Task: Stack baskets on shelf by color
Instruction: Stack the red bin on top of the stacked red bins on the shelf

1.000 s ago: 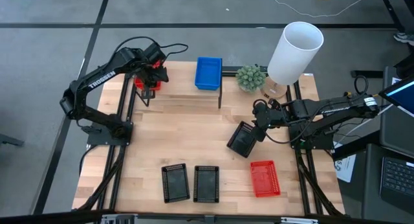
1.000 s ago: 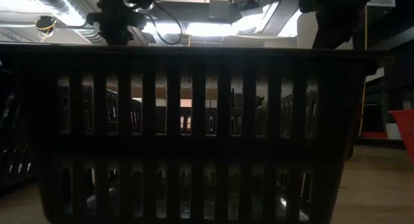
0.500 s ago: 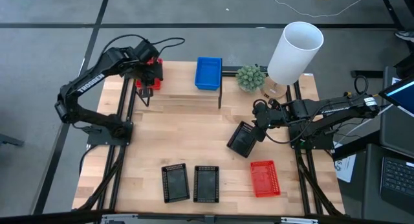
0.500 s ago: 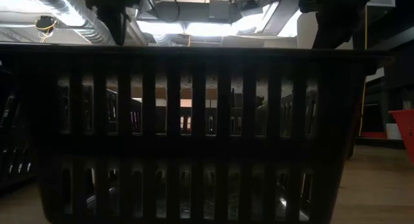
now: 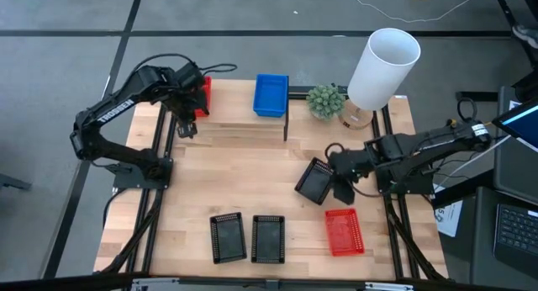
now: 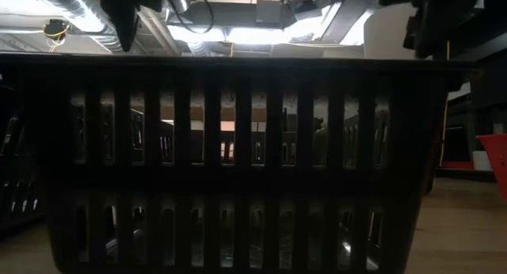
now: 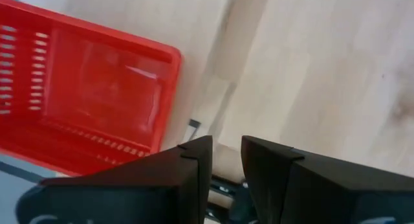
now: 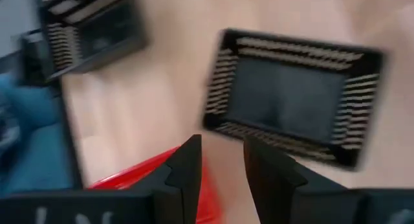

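Left gripper beside red basket on shelf, fingers narrow, empty | right gripper near black basket, fingers narrow, empty

**What the tabletop and shelf carry**

We see a light wooden table with a low shelf along its far edge. On the shelf, a red basket sits just beside the left gripper, and a blue basket lies farther along. On the table, a black basket rests close to the right gripper (its fingers nearly together), a second red basket just nearer than it, and two black baskets well apart from both.
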{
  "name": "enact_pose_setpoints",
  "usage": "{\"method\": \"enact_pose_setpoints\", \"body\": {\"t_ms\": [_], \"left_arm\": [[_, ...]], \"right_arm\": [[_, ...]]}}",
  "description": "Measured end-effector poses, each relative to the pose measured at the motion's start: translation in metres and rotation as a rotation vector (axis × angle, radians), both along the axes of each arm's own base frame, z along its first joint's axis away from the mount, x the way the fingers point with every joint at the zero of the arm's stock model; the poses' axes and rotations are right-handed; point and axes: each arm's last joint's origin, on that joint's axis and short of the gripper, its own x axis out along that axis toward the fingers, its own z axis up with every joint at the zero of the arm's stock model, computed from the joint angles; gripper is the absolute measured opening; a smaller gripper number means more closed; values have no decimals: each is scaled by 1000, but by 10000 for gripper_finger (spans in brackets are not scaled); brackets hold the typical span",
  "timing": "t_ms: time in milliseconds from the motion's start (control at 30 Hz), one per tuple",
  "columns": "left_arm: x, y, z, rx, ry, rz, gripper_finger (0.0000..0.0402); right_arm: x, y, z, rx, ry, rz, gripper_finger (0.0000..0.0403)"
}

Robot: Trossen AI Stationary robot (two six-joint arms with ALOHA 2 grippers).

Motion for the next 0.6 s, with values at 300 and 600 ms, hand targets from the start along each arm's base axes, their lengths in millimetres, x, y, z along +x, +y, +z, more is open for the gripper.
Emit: {"method": "enact_pose_setpoints", "body": {"t_ms": [300, 600], "left_arm": [[-19, -21, 14, 30, -88, 36, 75], [-44, -36, 28, 62, -214, 140, 75]], "right_arm": [[-18, 65, -32, 47, 141, 207, 115], [-22, 129, -76, 331, 221, 369, 115]]}}
